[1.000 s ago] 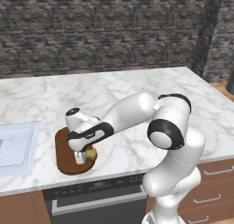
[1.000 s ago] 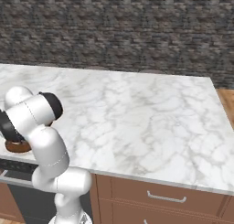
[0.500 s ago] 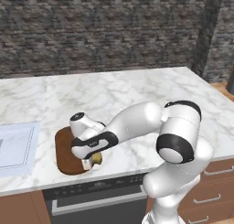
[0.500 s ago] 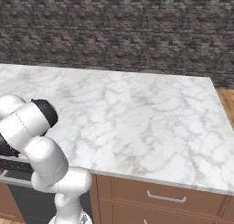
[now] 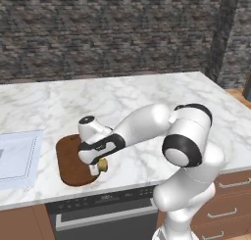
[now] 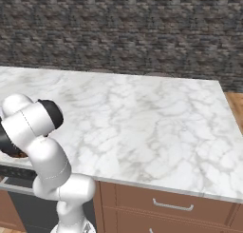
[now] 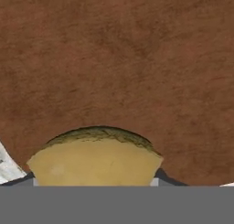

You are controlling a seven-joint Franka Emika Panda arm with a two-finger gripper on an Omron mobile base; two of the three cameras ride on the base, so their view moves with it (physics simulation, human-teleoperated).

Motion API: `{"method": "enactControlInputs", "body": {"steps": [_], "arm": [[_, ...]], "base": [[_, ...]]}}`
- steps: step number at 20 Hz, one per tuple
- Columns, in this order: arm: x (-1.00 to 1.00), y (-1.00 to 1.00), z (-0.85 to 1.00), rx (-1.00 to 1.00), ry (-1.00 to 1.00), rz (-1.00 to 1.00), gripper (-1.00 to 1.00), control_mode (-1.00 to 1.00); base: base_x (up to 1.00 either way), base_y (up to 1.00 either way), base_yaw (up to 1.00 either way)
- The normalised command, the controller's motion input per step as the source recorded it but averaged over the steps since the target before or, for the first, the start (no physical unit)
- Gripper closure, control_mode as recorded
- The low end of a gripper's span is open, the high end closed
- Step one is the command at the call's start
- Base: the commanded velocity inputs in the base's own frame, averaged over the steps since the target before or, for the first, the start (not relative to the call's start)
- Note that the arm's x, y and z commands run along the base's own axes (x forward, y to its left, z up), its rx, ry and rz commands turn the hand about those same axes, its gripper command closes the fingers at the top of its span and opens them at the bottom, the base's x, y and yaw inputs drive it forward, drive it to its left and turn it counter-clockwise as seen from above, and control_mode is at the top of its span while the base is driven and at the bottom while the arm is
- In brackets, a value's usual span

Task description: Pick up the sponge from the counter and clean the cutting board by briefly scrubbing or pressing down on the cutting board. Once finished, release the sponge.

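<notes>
pale bluish-white rectangular panel point(image 5: 17, 158) at nine o'clock in the left base view, dark stone wall point(image 5: 108, 33) at twelve, brown drawers point(image 6: 171, 206) with metal handles at five in the right base view

In the left base view the white hand covers most of the sponge point(image 5: 102, 164), so just a small yellow bit peeks out at 5 o'clock from the hand. The gripper point(image 5: 98, 167) has its tips tucked under the hand, and you cannot tell how they sit. The hand also hides part of the cutting board point(image 5: 68, 158). The pale panel point(image 5: 17, 158) is cut off by the left edge. In the right base view the arm hides almost all of the board point(image 6: 14, 154). In the hand view the sponge point(image 7: 95, 159) is cut off at 6 o'clock, and the board point(image 7: 119, 63) runs off the top and sides.
</notes>
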Motion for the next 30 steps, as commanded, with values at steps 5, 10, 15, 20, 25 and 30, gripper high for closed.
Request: {"method": "enactControlInputs", "body": {"steps": [5,10,15,20,25,30], "arm": [[0.56,0.00,0.00,0.02,-0.07,0.10,1.00,-1.00],[0.52,0.06,0.00,0.02,-0.08,0.03,1.00,-1.00],[0.63,0.21,0.00,0.04,-0.02,0.05,1.00,-1.00],[0.72,0.20,0.00,0.09,-0.02,0.06,1.00,-1.00],[0.65,0.45,0.00,0.02,0.00,0.01,1.00,-1.00],[0.40,0.57,0.00,0.00,0.00,0.00,1.00,-1.00]], "base": [[0.00,0.00,0.00],[0.00,0.00,0.00],[0.00,0.00,0.00],[0.00,0.00,0.00],[0.00,0.00,0.00],[0.00,0.00,0.00]]}}
